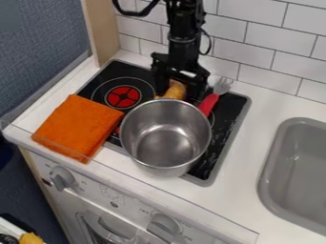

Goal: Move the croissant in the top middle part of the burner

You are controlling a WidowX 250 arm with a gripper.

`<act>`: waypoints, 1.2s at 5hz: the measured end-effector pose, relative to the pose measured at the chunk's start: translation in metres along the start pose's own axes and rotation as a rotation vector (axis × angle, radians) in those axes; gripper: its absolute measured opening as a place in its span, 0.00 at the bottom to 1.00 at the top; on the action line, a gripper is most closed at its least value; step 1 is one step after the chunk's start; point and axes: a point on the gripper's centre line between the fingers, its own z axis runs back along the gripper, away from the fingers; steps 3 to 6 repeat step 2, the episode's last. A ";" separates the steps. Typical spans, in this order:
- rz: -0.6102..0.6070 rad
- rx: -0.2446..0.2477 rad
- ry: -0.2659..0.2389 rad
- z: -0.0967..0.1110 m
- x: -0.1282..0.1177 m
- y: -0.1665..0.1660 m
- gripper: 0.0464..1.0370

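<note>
on the stovetop [230, 110], steel pot [164, 142] with bare inside, croissant [176, 89] behind it, jaws parted around the croissant

We are making out no word or number with certainty. Small printed marks are standing on the white front panel [130, 205], below the front edge of the worktop [239, 183]. We are finding some around the left knob [62, 178], near the panel's left edge, and some above and beside the right knob [164, 227]. Between the knobs, a faint printed pattern [113, 193] is showing, too small for us to be reading.
</note>
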 end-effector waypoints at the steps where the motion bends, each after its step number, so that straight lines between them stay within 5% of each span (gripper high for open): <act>1: 0.008 0.004 -0.102 0.043 -0.001 -0.001 0.96; 6: -0.006 -0.006 -0.116 0.050 -0.004 -0.004 0.96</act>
